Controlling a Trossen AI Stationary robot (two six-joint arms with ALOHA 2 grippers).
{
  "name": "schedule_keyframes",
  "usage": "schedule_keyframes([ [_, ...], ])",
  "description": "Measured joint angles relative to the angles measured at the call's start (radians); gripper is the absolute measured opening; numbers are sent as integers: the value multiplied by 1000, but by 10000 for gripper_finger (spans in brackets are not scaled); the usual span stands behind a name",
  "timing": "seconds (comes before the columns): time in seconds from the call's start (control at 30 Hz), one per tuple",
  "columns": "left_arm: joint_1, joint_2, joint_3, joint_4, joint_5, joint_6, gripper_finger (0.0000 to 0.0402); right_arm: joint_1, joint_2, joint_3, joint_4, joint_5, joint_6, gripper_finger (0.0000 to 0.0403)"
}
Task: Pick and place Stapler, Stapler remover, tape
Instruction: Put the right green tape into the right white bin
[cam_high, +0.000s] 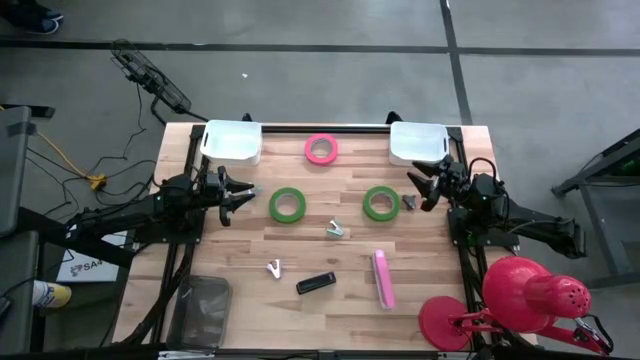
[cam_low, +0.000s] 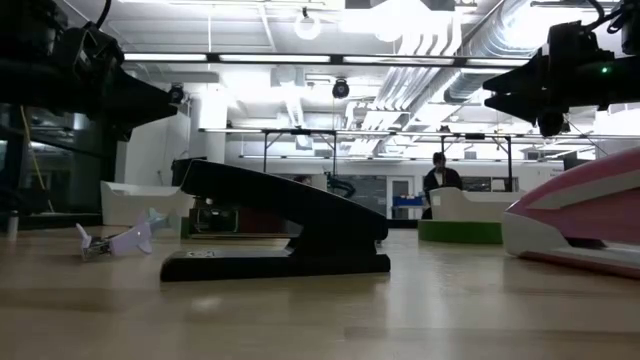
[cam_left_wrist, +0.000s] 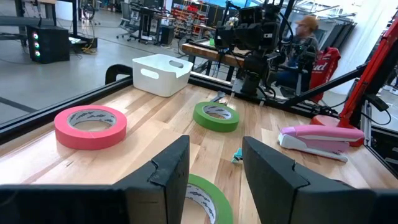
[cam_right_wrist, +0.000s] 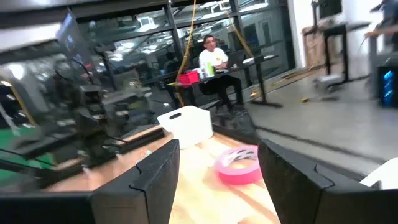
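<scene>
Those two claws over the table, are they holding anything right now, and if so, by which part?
Nothing is held. The left gripper and the right gripper both hover open and empty above the table, each near a green tape roll.

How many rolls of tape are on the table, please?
3: a pink tape roll at the far edge between the two white bins, a green roll near the left gripper, another green roll near the right gripper.

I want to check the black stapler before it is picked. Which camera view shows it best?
The low view: the black stapler fills the middle of the picture in full side profile, lying on the table. The high view shows it only small, from above, beside the pink stapler. The left wrist view shows only a sliver of it, the right wrist view none.
</scene>
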Motion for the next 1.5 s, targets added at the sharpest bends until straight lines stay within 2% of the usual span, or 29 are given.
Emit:
schedule_keyframes([
  [0.1,0,0,0,0,0,0,147,0,0,0,4,-48,93,209],
  [0.33,0,0,0,0,0,0,147,0,23,10,-39,-68,280,209],
  [0.57,0,0,0,0,0,0,147,0,141,143,-201,-70,252,209],
  [0.77,0,0,0,0,0,0,147,0,353,345,-423,-37,190,209],
  [0.93,0,0,0,0,0,0,147,0,553,486,-555,-35,238,209],
  [1.3,0,0,0,0,0,0,147,0,881,662,-701,-90,430,209],
  [1.5,0,0,0,0,0,0,147,0,1027,756,-856,-57,447,211],
])
